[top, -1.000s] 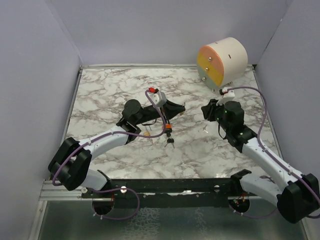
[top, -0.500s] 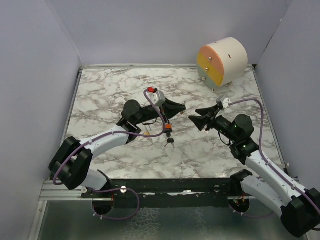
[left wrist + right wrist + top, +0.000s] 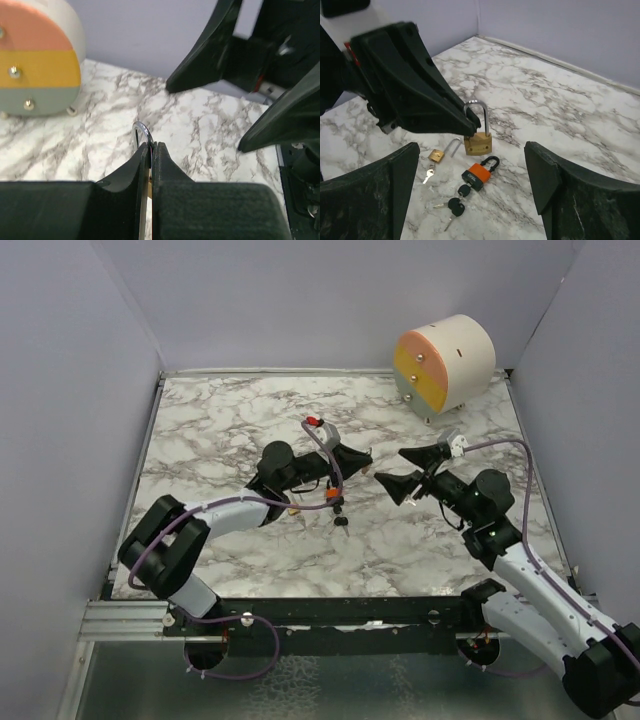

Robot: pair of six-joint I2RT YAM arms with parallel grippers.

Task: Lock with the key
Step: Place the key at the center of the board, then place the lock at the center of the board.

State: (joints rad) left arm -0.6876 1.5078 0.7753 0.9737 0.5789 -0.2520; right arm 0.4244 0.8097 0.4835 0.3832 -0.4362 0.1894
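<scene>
My left gripper (image 3: 151,147) is shut on the steel shackle (image 3: 141,131) of a brass padlock (image 3: 478,142), which hangs from it well above the marble. On the table under it lie an orange padlock (image 3: 479,176) with black-headed keys (image 3: 455,205) at its keyhole, and a small brass padlock (image 3: 436,155) with its shackle swung open and a silver key (image 3: 428,175) at its base. My right gripper (image 3: 390,465) is open wide, holds nothing, and faces the held padlock from the right, a short way off.
A cream cylinder with a pink, yellow and green face (image 3: 445,365) stands at the back right corner. Grey walls close in the marble table (image 3: 230,420) on three sides. The two grippers' fingertips are close together near the table's middle.
My right gripper has swung left toward the left gripper and opened wide. The left arm has lowered the held brass padlock slightly.
</scene>
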